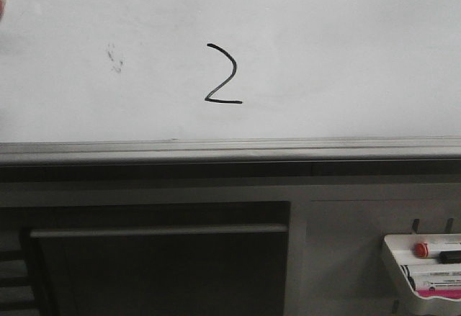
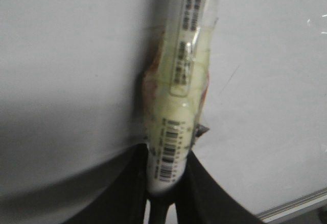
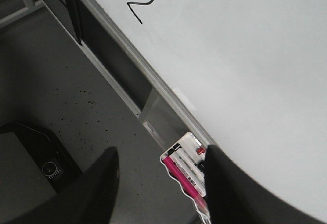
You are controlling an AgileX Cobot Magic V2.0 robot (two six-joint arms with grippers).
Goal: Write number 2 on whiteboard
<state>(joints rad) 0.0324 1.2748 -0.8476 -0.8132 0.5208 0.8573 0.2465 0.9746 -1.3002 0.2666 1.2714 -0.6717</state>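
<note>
Whiteboard (image 1: 346,57): wide, glossy, grey rail along its lower edge; faint smudge (image 1: 115,58) at left. Number 2 (image 1: 222,75): complete, mid-board. Marker tray (image 1: 425,273): lower right. Left gripper (image 2: 163,193): fingers pinching a marker (image 2: 176,112), its long axis pointing away from them, close to the board. Right gripper (image 3: 161,183): fingers spread, empty, above the tray, the digit well off.
</note>
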